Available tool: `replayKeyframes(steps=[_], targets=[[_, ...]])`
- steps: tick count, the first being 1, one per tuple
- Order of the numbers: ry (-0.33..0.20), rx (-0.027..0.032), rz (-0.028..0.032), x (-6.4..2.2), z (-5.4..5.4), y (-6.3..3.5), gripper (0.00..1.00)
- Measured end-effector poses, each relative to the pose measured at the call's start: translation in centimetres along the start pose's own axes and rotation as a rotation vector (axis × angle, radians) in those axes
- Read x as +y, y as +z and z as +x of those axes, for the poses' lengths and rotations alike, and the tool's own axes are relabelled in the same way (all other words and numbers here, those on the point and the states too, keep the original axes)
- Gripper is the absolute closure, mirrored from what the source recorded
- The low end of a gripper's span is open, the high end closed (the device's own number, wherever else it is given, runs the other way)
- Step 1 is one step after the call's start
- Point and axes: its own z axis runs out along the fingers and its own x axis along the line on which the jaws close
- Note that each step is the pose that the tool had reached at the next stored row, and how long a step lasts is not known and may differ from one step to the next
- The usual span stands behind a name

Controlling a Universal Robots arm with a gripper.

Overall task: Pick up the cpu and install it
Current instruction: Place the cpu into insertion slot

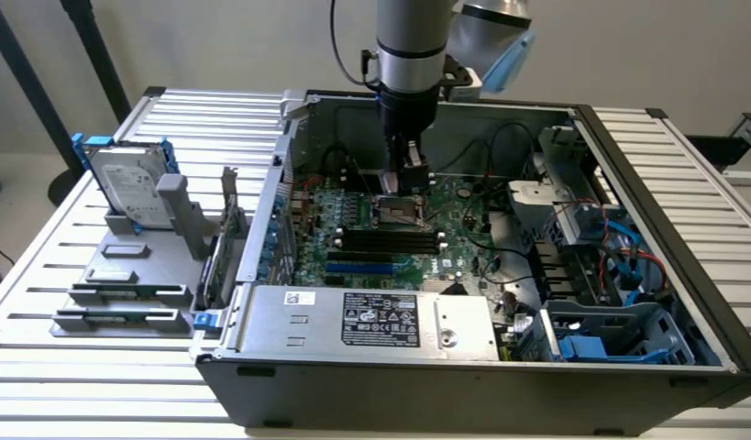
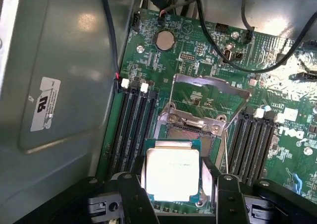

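My gripper (image 1: 406,179) is down inside the case (image 1: 473,399), over the middle of the board (image 1: 461,234). My two fingers (image 2: 132,196) stand wide apart, one on each side of the cpu (image 2: 171,172). They press on its two edges, so I hold the cpu. It is flat, with its shiny side up. It hangs right over the socket (image 2: 190,132). I cannot tell if it touches the socket. The socket's metal lid (image 2: 210,87) is flipped up on the far side. Long dark slots (image 2: 133,125) run along both sides of the socket. Black cables (image 2: 233,45) lie over the far part of the board.

The case lies on its side with the big side open. In it are the green board, a grey power box (image 1: 375,316) at the near wall, and a bay with blue parts (image 1: 608,346) at the exterior view's right.

The case sits on a table (image 1: 33,367). At the exterior view's left, outside the case, a grey rack (image 1: 167,238) stands on the table. A hard drive (image 1: 125,183) stands upright in it. Two long dark sticks (image 1: 121,318) lie low on the rack.
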Motion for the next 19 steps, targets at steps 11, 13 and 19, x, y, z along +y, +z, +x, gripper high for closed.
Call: replayKeyframes(steps=[11,13,19], targets=[[0.152,-0.0067,0.0074,-0.03,-0.05,0.33,0.46],[0.171,-0.0076,0.0078,-0.04,-0.14,0.36,0.46],[0.194,-0.0086,0.0072,-0.15,-0.96,0.38,0.46]])
